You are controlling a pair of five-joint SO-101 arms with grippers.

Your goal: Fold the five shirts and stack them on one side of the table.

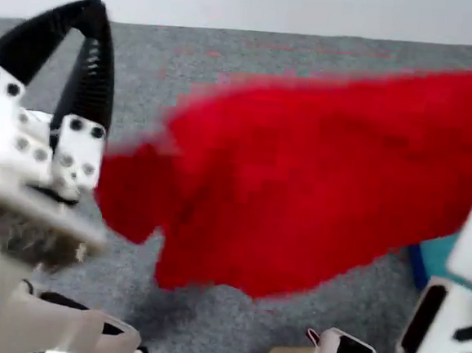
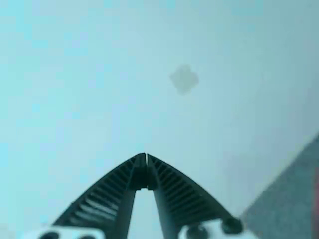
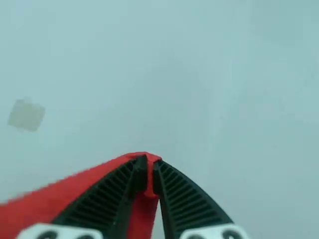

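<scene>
My left gripper (image 2: pixel 146 158) points up at a pale wall (image 2: pixel 99 74), fingertips pressed together with nothing between them. The red shirt (image 1: pixel 301 182) spreads above the grey table (image 1: pixel 208 321), its outline hard to make out and its right end cut off at the edge. My right gripper (image 3: pixel 149 167) is clamped on a fold of that shirt.

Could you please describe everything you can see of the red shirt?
The red shirt is plain, soft-looking cloth, unfolded and held up over the grey table cover, spreading across the middle and right of the high view. The right gripper is shut on a fold of it. Sleeves and collar cannot be made out.
</scene>
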